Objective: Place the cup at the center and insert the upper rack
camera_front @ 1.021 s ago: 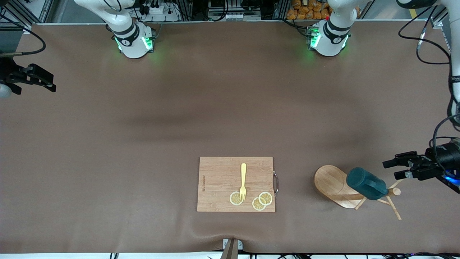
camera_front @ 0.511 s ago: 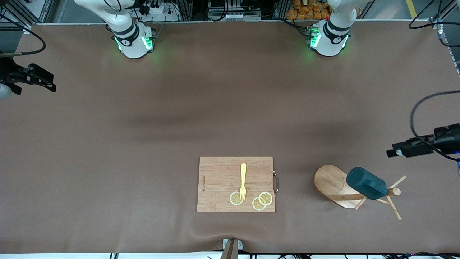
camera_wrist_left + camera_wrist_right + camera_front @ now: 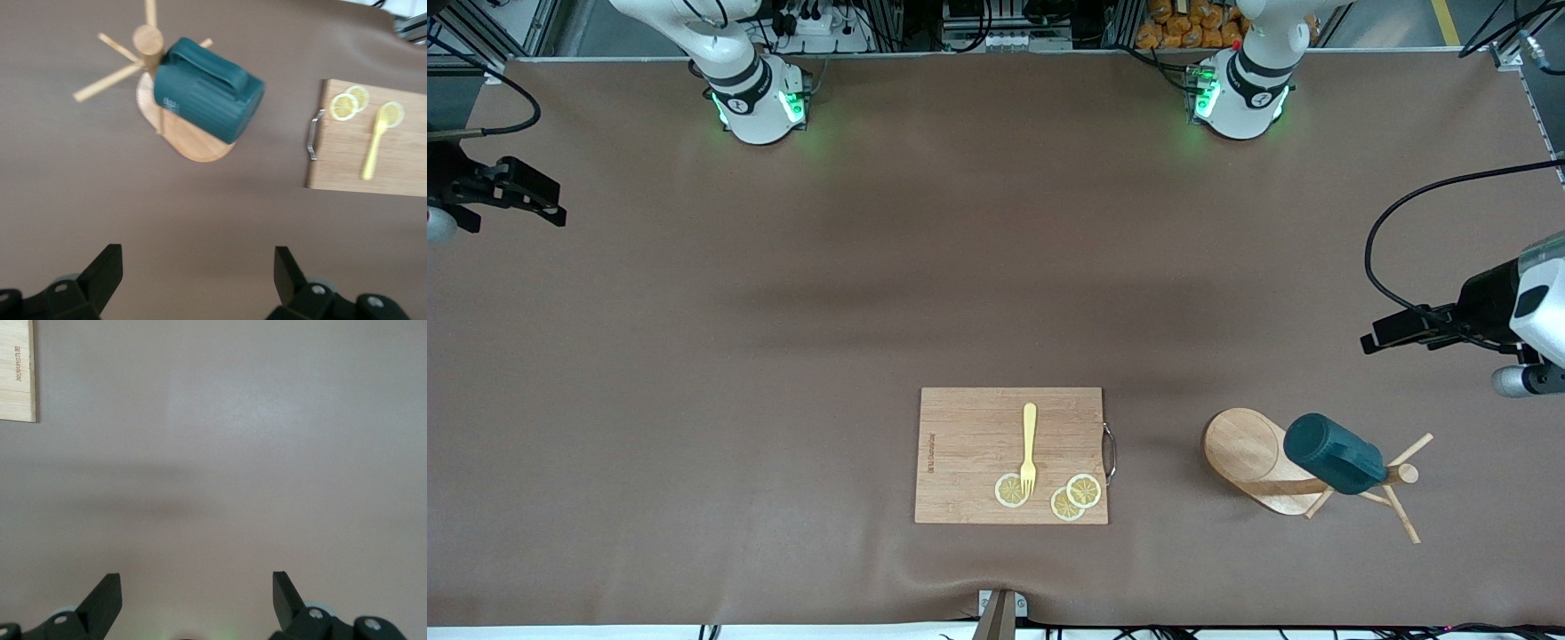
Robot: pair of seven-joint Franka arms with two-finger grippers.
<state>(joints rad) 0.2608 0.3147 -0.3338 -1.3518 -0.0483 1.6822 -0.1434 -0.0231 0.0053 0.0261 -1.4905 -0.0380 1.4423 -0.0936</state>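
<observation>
The cup (image 3: 1334,453) hangs on the upper rack (image 3: 1249,458) near the left arm's end of the desk (image 3: 783,356); the left gripper (image 3: 197,283) and right gripper (image 3: 197,603), both open, hover over bare desk.

Brown mat (image 3: 871,293) covers the whole table, matte, with soft blurry shadows across the middle and a slight wrinkle at the edge nearest the front camera. Small metal bracket (image 3: 1000,609) at that edge. Along the top of the front view: aluminium frame rails (image 3: 925,22), cable bundles, a white power strip (image 3: 814,22), and a pile of orange-yellow packets (image 3: 1192,22). Grey floor with a yellow line (image 3: 1445,20) at the left arm's end. Lighting even, diffuse.
</observation>
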